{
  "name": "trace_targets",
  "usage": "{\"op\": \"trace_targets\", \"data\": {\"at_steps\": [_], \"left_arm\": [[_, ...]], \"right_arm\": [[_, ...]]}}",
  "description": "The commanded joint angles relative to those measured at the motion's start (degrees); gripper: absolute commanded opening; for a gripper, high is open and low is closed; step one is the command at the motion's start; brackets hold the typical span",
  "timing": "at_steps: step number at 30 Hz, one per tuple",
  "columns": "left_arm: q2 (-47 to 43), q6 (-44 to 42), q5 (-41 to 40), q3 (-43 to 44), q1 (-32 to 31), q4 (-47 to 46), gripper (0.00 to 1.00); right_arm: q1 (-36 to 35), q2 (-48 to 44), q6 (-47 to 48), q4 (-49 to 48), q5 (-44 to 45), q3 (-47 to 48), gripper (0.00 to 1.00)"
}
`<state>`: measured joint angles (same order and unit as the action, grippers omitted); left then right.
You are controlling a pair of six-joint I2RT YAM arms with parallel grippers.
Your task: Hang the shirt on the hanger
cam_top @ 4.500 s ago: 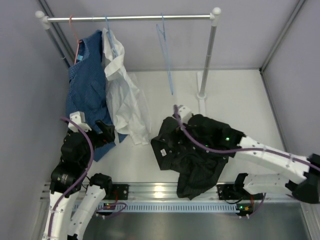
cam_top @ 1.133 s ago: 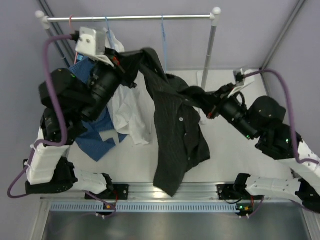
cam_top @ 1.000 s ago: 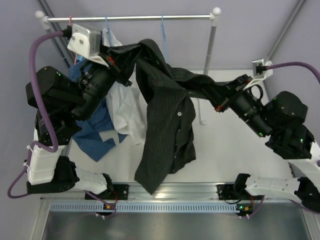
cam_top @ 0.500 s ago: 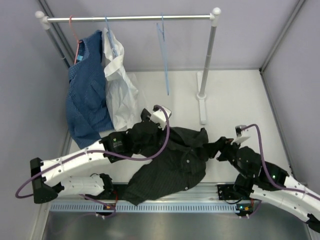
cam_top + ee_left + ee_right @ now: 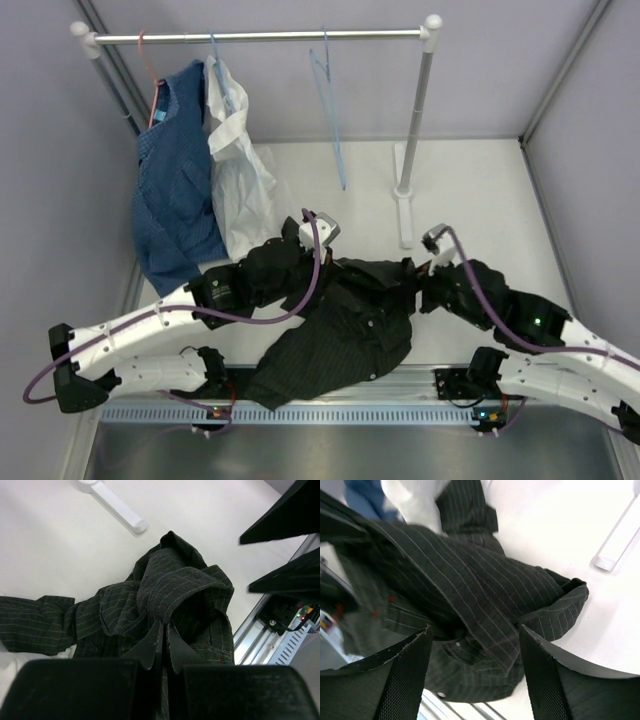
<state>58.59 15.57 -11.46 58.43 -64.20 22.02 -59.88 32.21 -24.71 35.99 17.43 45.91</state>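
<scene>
Lowered from mid-air a second ago, the shirt [image 5: 350,320] is now crumpled and partly held up over the table [image 5: 480,190] by the near edge. The left gripper [image 5: 162,630] stays pinched tight on a fold at its left. The right gripper [image 5: 475,630] has let go and hovers, jaws wide, over its right edge. The hanger [image 5: 330,110] hangs on the far rail [image 5: 260,36], well apart.

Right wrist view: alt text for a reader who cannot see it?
The right tool stands open above a crumpled black pinstriped shirt partly held up over a white table. A white rack foot shows at the upper right.
</scene>
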Motion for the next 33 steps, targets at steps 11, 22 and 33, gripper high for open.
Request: {"op": "trace_targets", "data": {"at_steps": [11, 22, 33], "left_arm": [[-2.7, 3.5, -0.5, 0.9, 0.0, -1.5, 0.00], [-3.8, 2.1, -0.8, 0.1, 0.0, -1.5, 0.24], [0.9, 2.7, -15.3, 3.3, -7.6, 2.0, 0.98]], "right_arm": [[-0.2, 14.5, 14.5, -15.7, -5.4, -1.0, 0.60], [-0.2, 17.0, 17.9, -18.4, 9.7, 2.1, 0.00], [-0.2, 27.9, 11.9, -0.1, 6.9, 17.9, 0.00]]}}
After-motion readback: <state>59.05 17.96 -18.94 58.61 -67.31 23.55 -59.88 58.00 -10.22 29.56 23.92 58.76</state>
